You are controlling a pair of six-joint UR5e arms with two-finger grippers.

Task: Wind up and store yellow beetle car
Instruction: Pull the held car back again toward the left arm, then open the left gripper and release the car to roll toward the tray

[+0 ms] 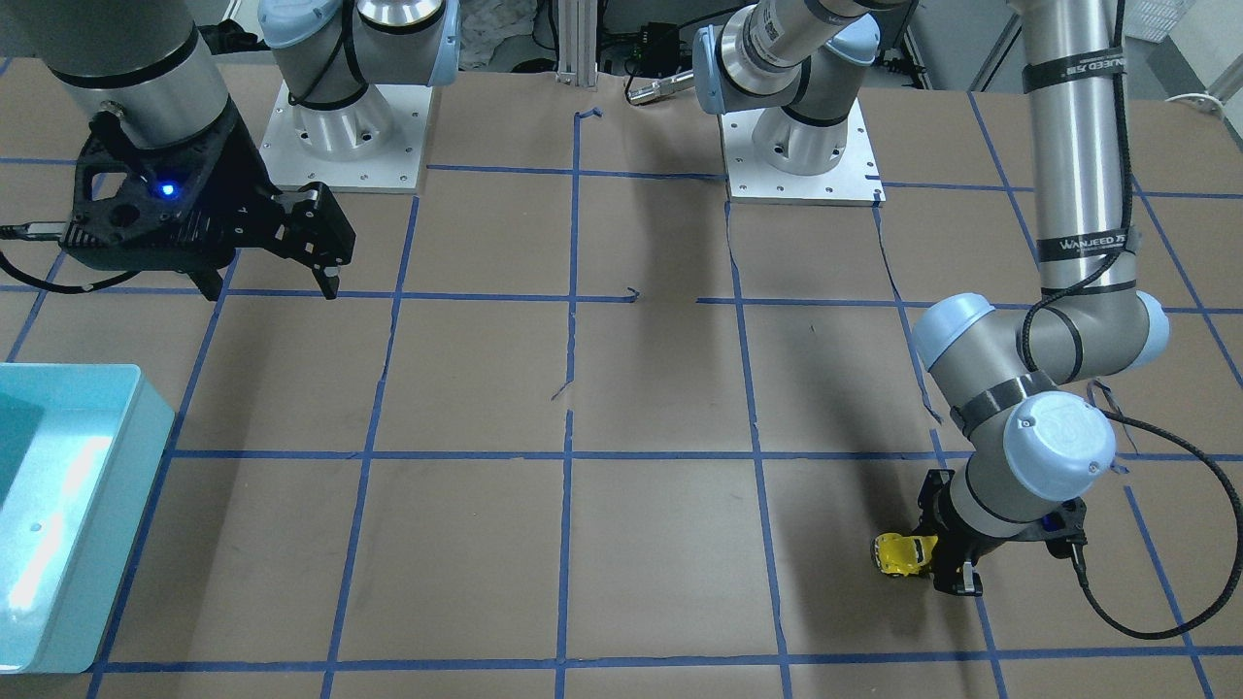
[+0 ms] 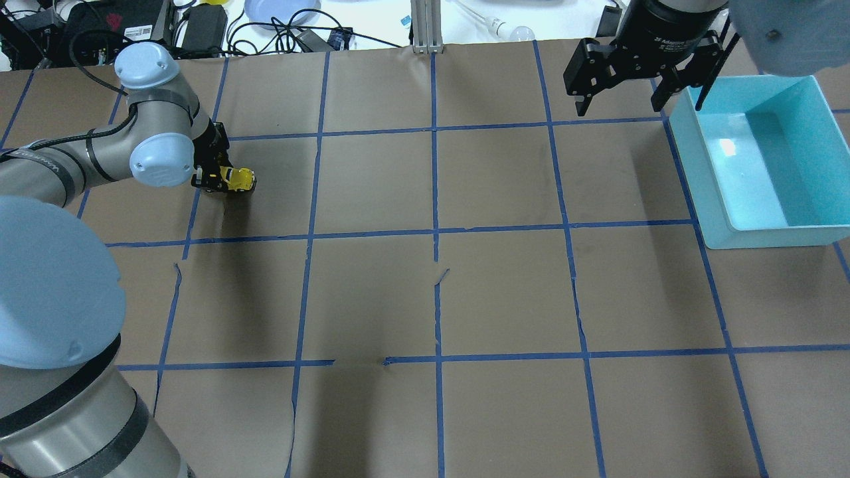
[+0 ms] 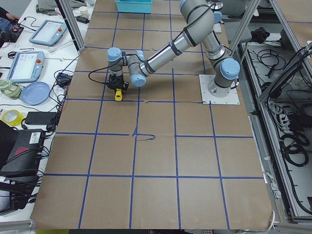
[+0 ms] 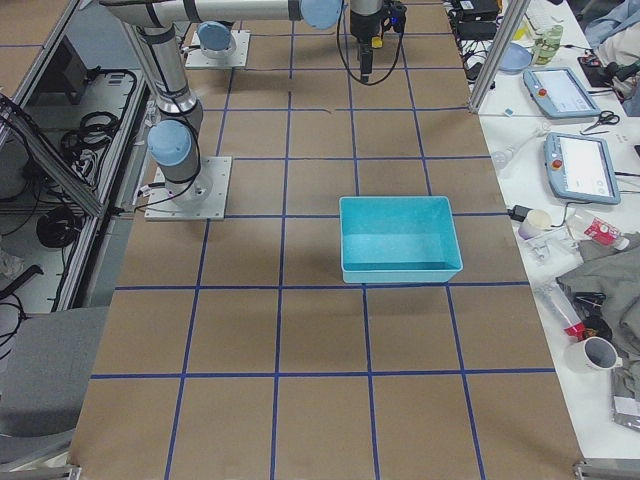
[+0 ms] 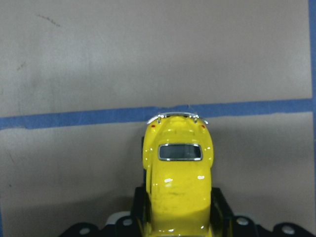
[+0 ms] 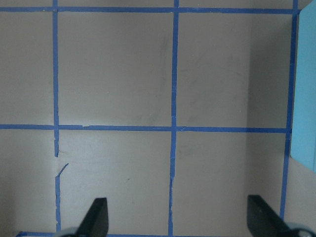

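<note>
Overhead exterior, left gripper (image 2: 220, 180) clamps beetle car (image 2: 240, 179)

Light: bright, even, from above; every view well exposed.
Shadows: soft, broad arm shadows on the bench (image 2: 505, 292); a denser patch just beside the car (image 2: 238, 179).
Glare: white spot on the bin (image 2: 764, 199) floor, a wider streak in the front view; small highlights on the car roof.
Focus: left wrist view sharp on the car, bottom edge dark; right pincer (image 6: 176, 207) fingers (image 6: 96, 219) dark, soft-edged.
Side views: small, coarse; car only a yellow speck.
Distortion: near arm joint (image 2: 46, 279) looms large, overhead lower left.
LED (image 1: 167, 189): blue, glowing.
</note>
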